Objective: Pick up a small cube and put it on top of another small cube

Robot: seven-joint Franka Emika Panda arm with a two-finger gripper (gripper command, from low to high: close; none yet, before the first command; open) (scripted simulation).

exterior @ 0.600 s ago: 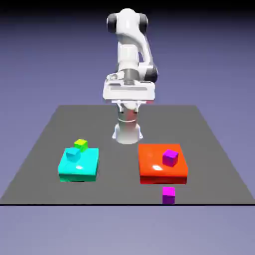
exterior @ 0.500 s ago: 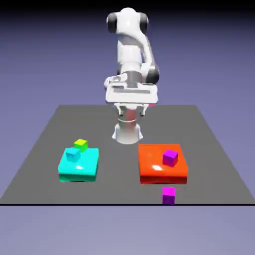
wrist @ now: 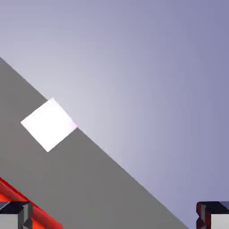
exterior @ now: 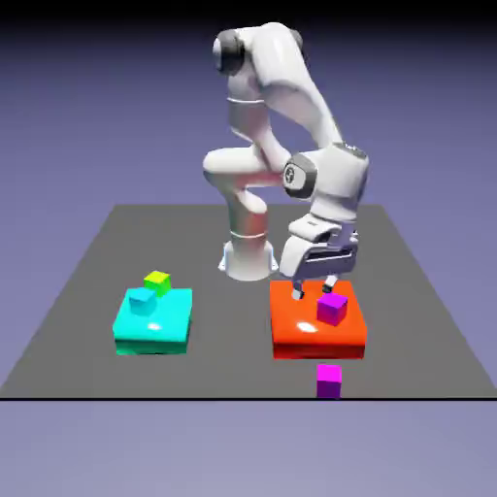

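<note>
— While the gripper hangs with jaws spread and empty, where's the small cube?

— Just below them, right of centre, atop the flat red block, corner toward us. Its twin sits lower; cyan block left.

1 small cube on block, twin cube before it

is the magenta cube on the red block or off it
On it. One magenta cube sits on top of the red block; its twin sits off it, on the table near the front edge.
</note>
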